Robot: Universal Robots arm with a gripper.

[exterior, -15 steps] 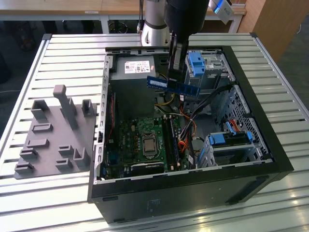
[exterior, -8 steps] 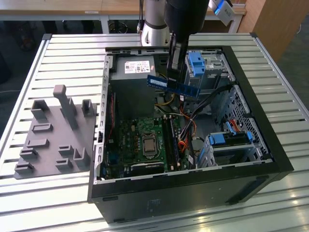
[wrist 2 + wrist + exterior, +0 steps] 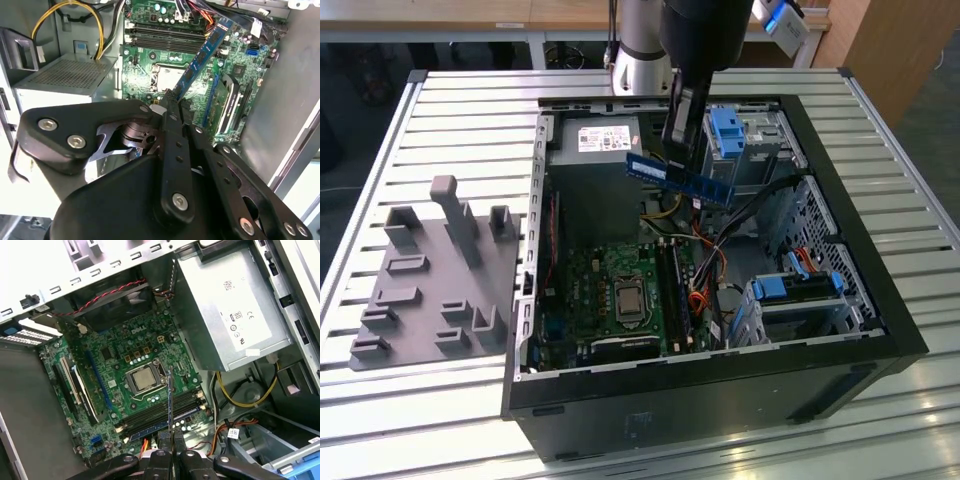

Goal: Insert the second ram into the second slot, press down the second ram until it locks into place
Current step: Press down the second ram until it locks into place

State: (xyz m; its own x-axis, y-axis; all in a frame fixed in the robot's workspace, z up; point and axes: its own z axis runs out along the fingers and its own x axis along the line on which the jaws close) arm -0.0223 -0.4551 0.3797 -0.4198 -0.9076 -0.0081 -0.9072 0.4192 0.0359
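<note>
You have a white printed label (image 3: 601, 138) on the power supply (image 3: 570, 152), further small printed marks (image 3: 239, 325) on its casing in the first wrist view, and white lettering (image 3: 134, 331) on the motherboard (image 3: 117, 365) near the processor socket (image 3: 145, 380), wording not transcribed.

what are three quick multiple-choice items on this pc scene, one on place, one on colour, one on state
1. Where is the second ram?
A. seated in a slot
B. in the air over the open case
C. lying flat inside the case

2. What colour is it?
A. green
B. red
C. dark blue

3. How is the gripper?
A. open, empty
B. shut on the second ram
C. open around a cable

Answers:
1 B, the second wrist view shows it held clear of the motherboard.
2 C, its board is dark blue in the exterior view.
3 B, the stick sits clamped in it in both wrist views.
</note>
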